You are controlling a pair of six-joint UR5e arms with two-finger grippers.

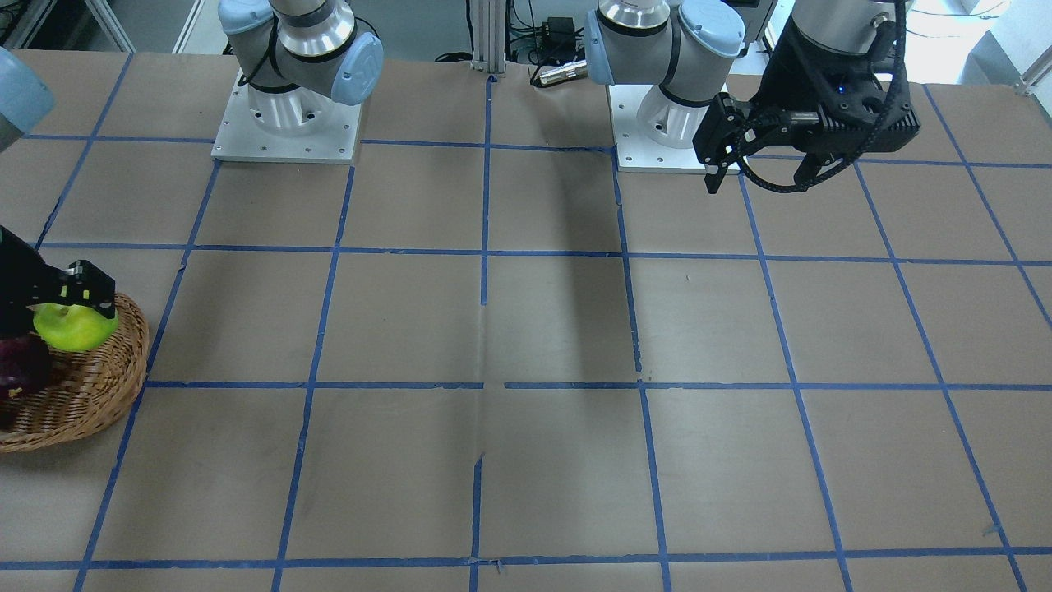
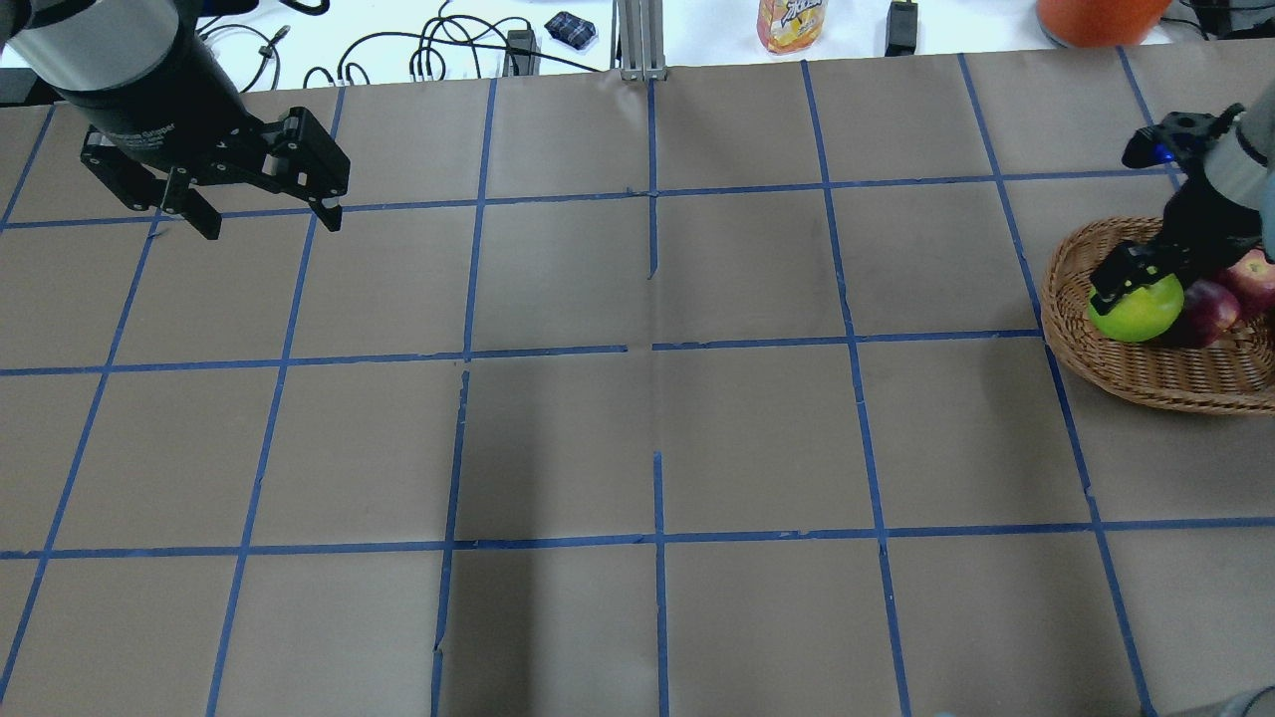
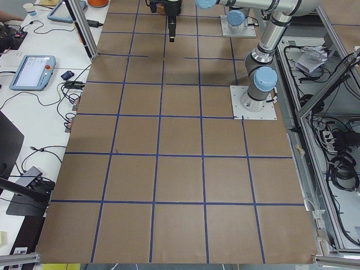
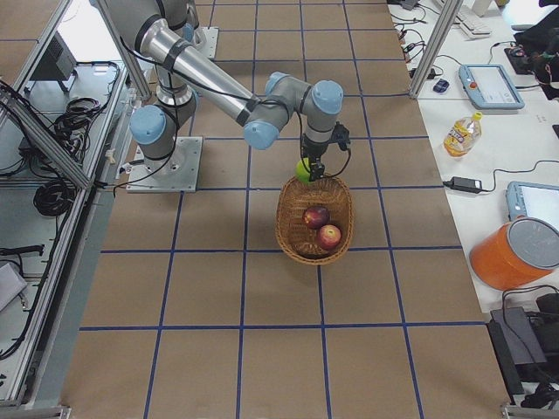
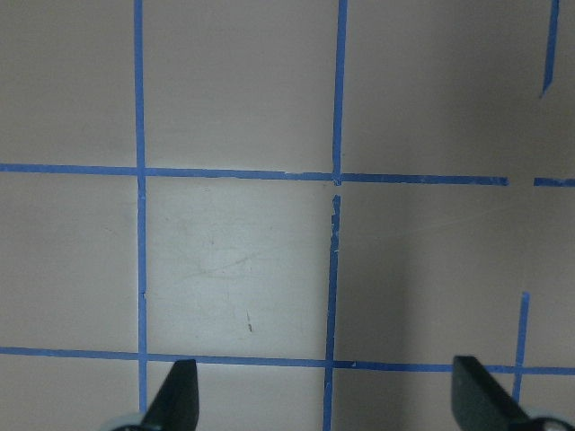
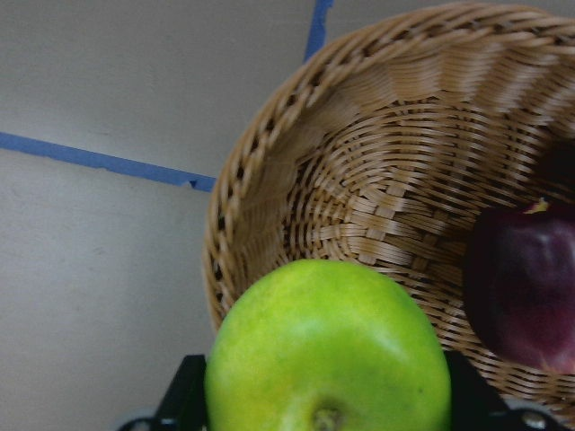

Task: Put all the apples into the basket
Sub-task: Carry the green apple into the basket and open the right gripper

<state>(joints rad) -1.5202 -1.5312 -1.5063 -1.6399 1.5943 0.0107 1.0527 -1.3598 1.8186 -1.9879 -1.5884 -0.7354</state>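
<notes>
My right gripper (image 2: 1136, 291) is shut on the yellow-green apple (image 2: 1136, 311) and holds it over the near-left rim of the wicker basket (image 2: 1146, 383). In the right wrist view the green apple (image 6: 328, 350) sits between the fingers above the basket (image 6: 359, 197), with the dark maroon apple (image 6: 526, 287) lying inside. The maroon apple (image 2: 1205, 311) and the red apple (image 2: 1257, 274) both lie in the basket. My left gripper (image 2: 271, 225) is open and empty, above the table at the far left; it also shows in the left wrist view (image 5: 328, 404).
The two arm bases (image 1: 288, 115) (image 1: 666, 123) stand at the robot's edge of the table. A yellow bottle (image 2: 792, 20), an orange container (image 2: 1096, 15) and cables lie beyond the far edge. Blue tape lines grid the brown table (image 2: 647, 438).
</notes>
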